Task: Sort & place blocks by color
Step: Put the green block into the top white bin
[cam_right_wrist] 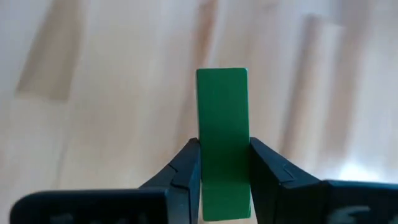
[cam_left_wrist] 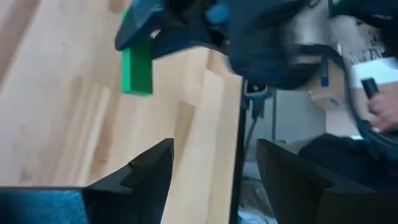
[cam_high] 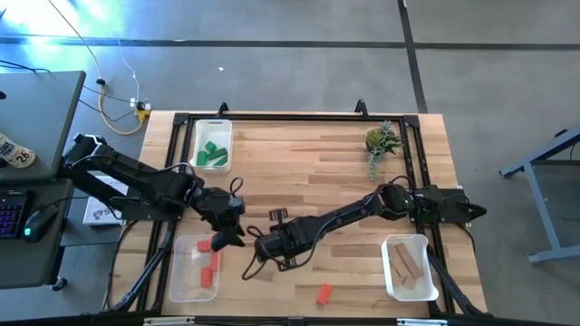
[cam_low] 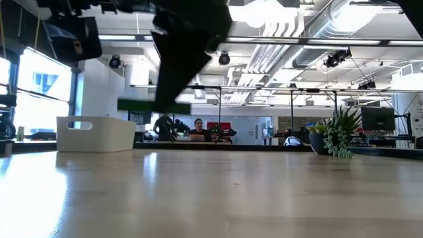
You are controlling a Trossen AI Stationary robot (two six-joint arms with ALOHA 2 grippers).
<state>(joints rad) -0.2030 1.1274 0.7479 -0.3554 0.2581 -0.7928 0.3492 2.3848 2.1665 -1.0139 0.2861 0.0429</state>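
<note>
Right tool (cam_right_wrist: 224,180) clamped shut mid-table; left tool (cam_left_wrist: 214,168) beside it, fingers spread.

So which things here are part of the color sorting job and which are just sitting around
Job:
- green block, clamped in the right end effector
- green blocks in tray
- red blocks in tray
- loose red block
- tan blocks in tray

Lying about:
- plant
- keyboard
- mouse

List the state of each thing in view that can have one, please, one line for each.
right gripper: shut on the green block, off the table.
green block: held between the fingers.
left gripper: open, empty.
green tray: holds green blocks.
red tray: holds red blocks.
tan tray: holds tan blocks.
loose red block: lying on the table, unsorted.
</note>
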